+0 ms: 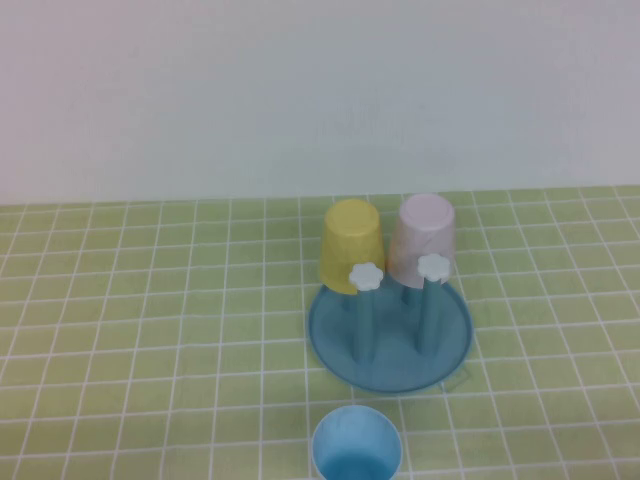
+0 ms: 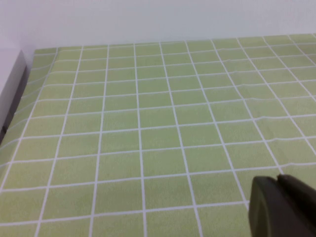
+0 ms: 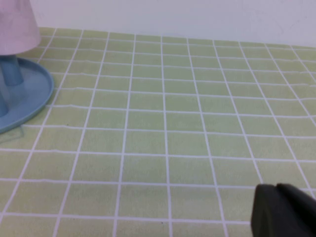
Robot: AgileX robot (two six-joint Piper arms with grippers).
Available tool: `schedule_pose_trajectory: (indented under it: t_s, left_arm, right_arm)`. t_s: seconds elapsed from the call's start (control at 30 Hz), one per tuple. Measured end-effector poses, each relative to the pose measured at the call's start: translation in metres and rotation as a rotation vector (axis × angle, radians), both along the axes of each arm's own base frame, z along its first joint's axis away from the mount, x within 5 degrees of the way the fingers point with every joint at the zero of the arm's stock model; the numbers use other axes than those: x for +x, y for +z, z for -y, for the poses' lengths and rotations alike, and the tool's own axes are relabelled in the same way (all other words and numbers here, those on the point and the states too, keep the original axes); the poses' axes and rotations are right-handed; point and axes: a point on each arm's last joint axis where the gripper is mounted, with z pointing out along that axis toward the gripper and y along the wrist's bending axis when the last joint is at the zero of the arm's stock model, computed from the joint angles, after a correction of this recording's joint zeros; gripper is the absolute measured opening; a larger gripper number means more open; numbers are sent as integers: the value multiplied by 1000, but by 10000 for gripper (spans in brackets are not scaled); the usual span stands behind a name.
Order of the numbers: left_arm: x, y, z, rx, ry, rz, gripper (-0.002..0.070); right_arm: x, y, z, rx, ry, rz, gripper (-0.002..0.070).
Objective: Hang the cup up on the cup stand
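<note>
- Cup (image 1: 356, 446), light blue, stands upright and mouth-up on the green checked tablecloth (image 1: 150, 300) at the near edge of my high view, just in front of the cup stand (image 1: 390, 335) and not touching it.
- I see the stand's teal dish carrying a yellow cup (image 1: 350, 246) and a pale pink cup (image 1: 424, 238), both upside down on the far posts; two near posts with white flower knobs (image 1: 366, 276) stand bare.
- Left gripper (image 2: 281, 207) hovers over bare cloth, well away from the stand, jaws clenched on nothing.
- Right gripper (image 3: 284, 212) hangs over cloth to the stand's right side, jaws likewise closed and empty.
</note>
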Motion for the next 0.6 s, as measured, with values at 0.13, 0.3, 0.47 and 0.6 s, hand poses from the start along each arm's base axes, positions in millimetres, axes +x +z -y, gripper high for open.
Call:
schedule_pose_trajectory:
  t_s: [0.13, 0.3, 0.47, 0.6]
  left_arm:
    - [0, 0, 0, 0, 0, 0, -1]
    - [0, 0, 0, 0, 0, 0, -1]
    - [0, 0, 0, 0, 0, 0, -1]
    - [0, 0, 0, 13, 0, 0, -1]
  right_arm:
    - [0, 0, 0, 0, 0, 0, -1]
    - [0, 0, 0, 0, 0, 0, -1]
    - [0, 0, 0, 0, 0, 0, -1]
    - [0, 0, 0, 0, 0, 0, -1]
